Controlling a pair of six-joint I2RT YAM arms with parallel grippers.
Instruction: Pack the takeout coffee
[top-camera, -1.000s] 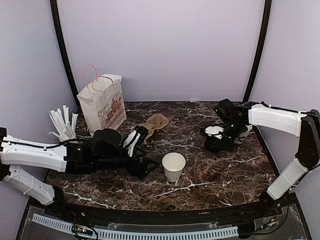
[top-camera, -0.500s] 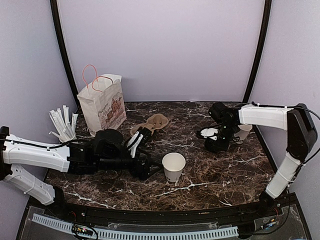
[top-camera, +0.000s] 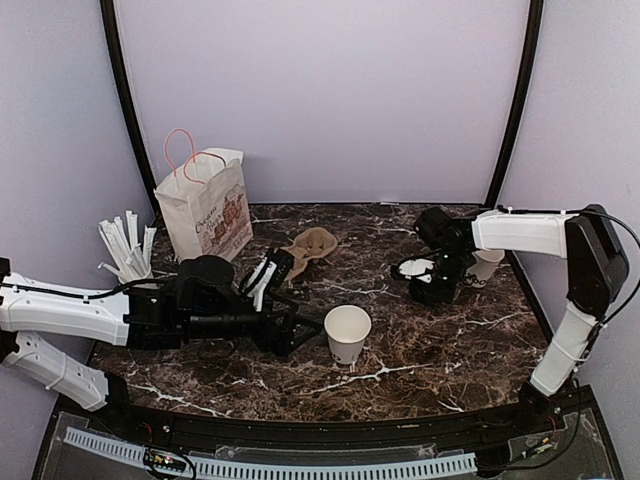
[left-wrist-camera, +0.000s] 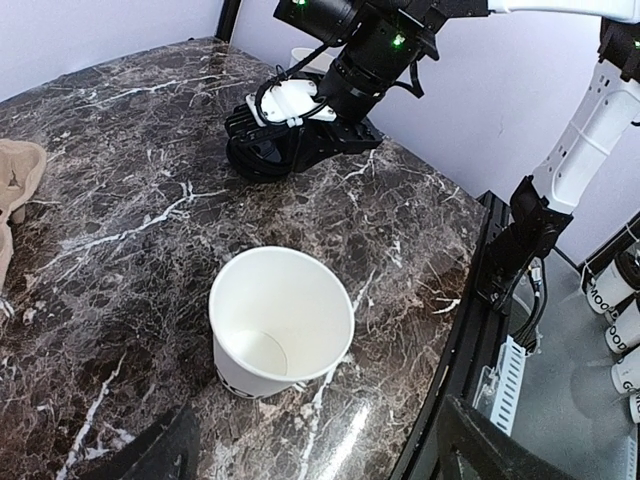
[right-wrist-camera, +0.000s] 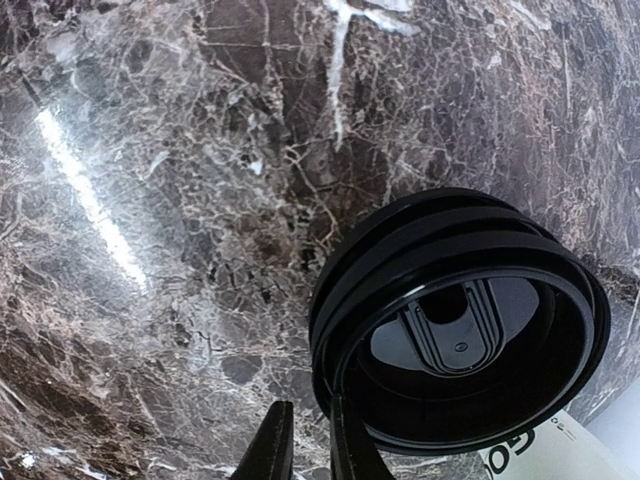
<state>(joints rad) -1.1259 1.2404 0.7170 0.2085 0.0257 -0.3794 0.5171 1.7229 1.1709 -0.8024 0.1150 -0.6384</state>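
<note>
The white paper cup (top-camera: 347, 332) stands upright near the table's middle, open and empty, with no lid on it; it also shows in the left wrist view (left-wrist-camera: 280, 335). My left gripper (top-camera: 303, 330) is open just left of the cup, its fingers spread wide (left-wrist-camera: 310, 440) and not touching it. A stack of black lids (right-wrist-camera: 460, 330) lies upside down on the right (top-camera: 432, 288). My right gripper (top-camera: 437, 275) is down at the stack's edge, its fingers (right-wrist-camera: 308, 425) a narrow gap apart with only table between them, one finger against the rim.
A printed paper bag (top-camera: 205, 208) with pink handles stands open at the back left. A cup of white wrapped straws (top-camera: 127, 252) is at the far left. A brown crumpled piece (top-camera: 312, 245) lies mid-back. Another white cup (top-camera: 488, 265) stands behind the lids.
My right gripper has moved left and down to the lid stack's edge. My left gripper has risen slightly.
</note>
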